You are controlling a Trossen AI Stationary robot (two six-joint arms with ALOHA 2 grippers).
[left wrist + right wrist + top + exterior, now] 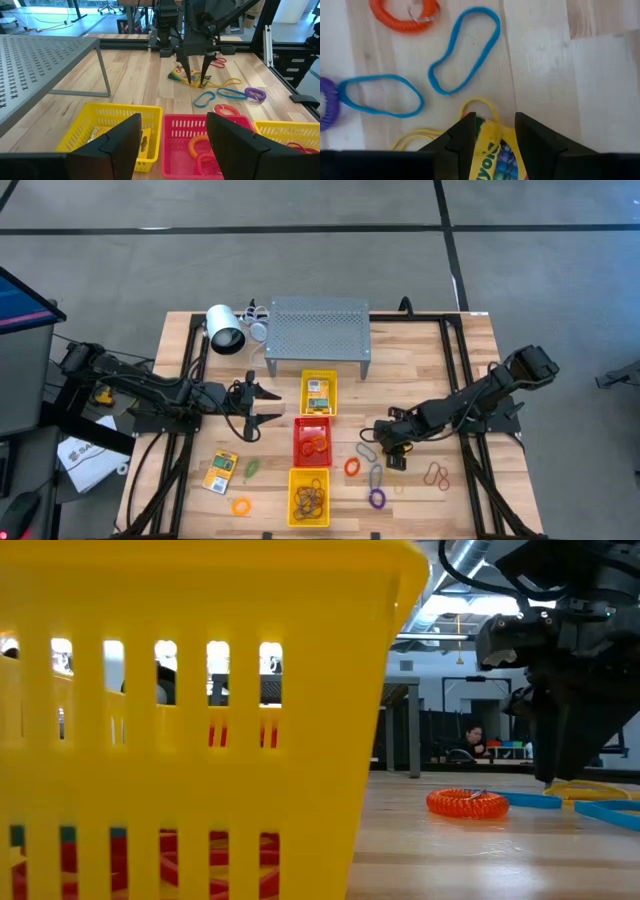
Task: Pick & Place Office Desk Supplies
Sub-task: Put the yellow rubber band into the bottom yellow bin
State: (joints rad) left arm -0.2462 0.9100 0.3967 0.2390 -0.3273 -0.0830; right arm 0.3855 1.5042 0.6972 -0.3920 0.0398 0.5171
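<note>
Your right gripper (492,131) stood point-down on the pale wood-plank table (470,370), its dark fingers straddling a small glossy yellow printed card packet (492,150) lying flat at about four o'clock from the red slotted plastic tray (311,439); whether they pinched it, you could not tell. Just beside the packet lay two thin blue rubber-band loops (465,50), a ribbed orange coil ring (402,15), a purple coil ring (325,105) and a yellow band (415,136). Your left gripper (262,405) hung half open at nine o'clock from the trays.

Overhead, table-level and two wrist cameras share the tabletop (420,360).
</note>
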